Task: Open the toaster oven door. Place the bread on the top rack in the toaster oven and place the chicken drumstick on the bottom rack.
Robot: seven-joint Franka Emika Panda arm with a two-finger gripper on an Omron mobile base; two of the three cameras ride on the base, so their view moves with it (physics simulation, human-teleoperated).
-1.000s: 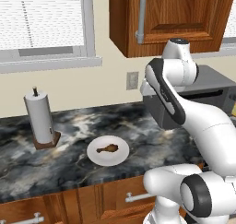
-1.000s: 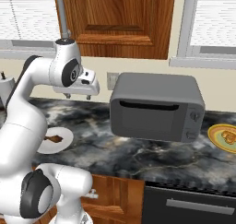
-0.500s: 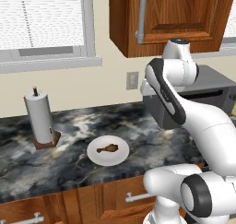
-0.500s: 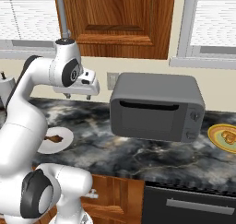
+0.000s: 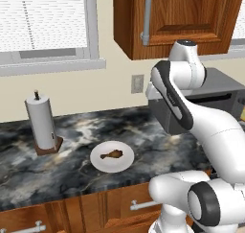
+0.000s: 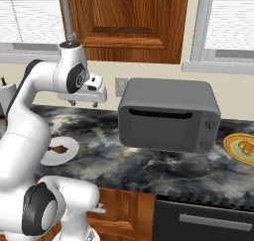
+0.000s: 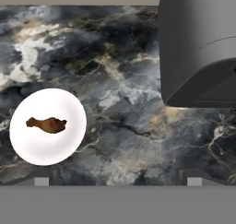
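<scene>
The grey toaster oven (image 6: 168, 115) stands on the counter with its door (image 6: 158, 130) shut, the black handle slot (image 6: 159, 114) along the door's top edge. Both racks are hidden behind the door. The bread (image 6: 244, 146) lies on a yellow plate (image 6: 232, 147) right of the oven. The brown chicken drumstick (image 7: 47, 124) lies on a white plate (image 7: 32, 149) left of the oven (image 7: 198, 48). My gripper (image 6: 83, 103) hangs open and empty high over the counter, between the white plate (image 6: 70, 147) and the oven's left side. Its fingertips (image 7: 41, 179) stand wide apart.
A paper towel roll (image 5: 42, 124) on a wooden stand sits at the counter's far left. A wooden wall cabinet (image 5: 182, 16) hangs above the oven (image 5: 225, 90). A wall socket (image 5: 137, 83) is behind the arm. Dark marble counter (image 7: 124, 121) lies between plate and oven.
</scene>
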